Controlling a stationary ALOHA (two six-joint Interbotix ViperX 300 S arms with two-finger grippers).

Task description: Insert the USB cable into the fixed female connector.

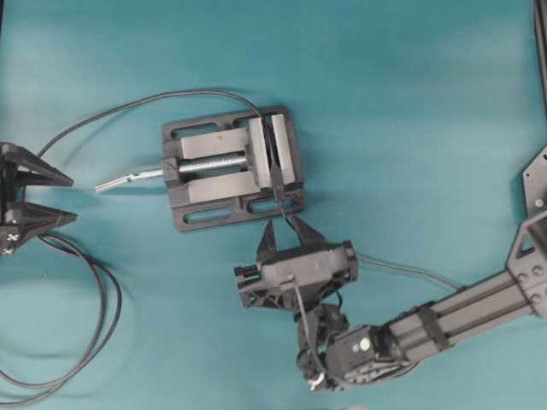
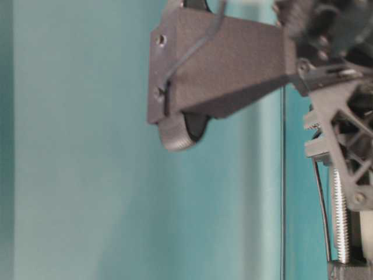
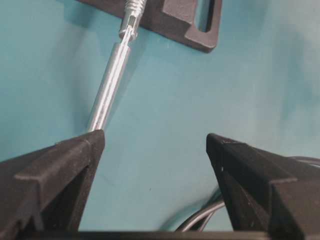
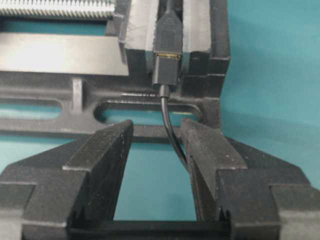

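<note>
USB cable plug seated in fixed female connector, clamped in vise. Right gripper jaws apart, empty, cable between. Left gripper wide, empty.

Teal table: vise, cables.

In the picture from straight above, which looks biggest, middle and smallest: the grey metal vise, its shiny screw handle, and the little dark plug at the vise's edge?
Largest to smallest, as seen from above:
1. The vise, by far the largest.
2. Its silver screw handle, a thin rod much shorter than the vise.
3. The USB cable plug, a small dark piece at the vise's near edge, partly merged with the dark frame.
</note>
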